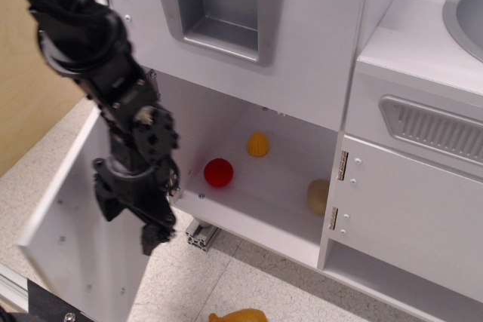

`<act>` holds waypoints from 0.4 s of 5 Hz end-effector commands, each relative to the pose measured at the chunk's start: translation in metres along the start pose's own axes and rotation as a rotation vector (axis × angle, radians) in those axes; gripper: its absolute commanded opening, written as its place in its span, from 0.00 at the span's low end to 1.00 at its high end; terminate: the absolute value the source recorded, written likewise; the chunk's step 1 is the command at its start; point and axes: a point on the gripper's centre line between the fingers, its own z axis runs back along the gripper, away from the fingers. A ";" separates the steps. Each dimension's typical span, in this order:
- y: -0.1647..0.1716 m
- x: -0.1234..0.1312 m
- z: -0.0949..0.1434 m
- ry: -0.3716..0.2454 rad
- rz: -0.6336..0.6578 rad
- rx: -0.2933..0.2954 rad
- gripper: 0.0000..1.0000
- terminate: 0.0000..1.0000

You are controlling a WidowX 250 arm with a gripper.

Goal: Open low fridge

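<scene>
Three small things sit in the white compartment at the middle of the frame: a red ball (219,173), a yellow piece (258,144) behind it and a tan piece (318,197) to the right. My low fridge door (75,239) hangs swung wide at lower left, its inner white face toward the camera. My gripper (143,220) hovers in front of that door's hinge edge, left of center; whether my fingers are spread or closed I cannot tell. An orange toy (240,315) lies on the floor at bottom center.
</scene>
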 end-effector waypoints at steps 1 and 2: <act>0.007 0.010 0.020 -0.048 0.014 0.020 1.00 0.00; 0.007 0.010 0.020 -0.048 0.014 0.020 1.00 1.00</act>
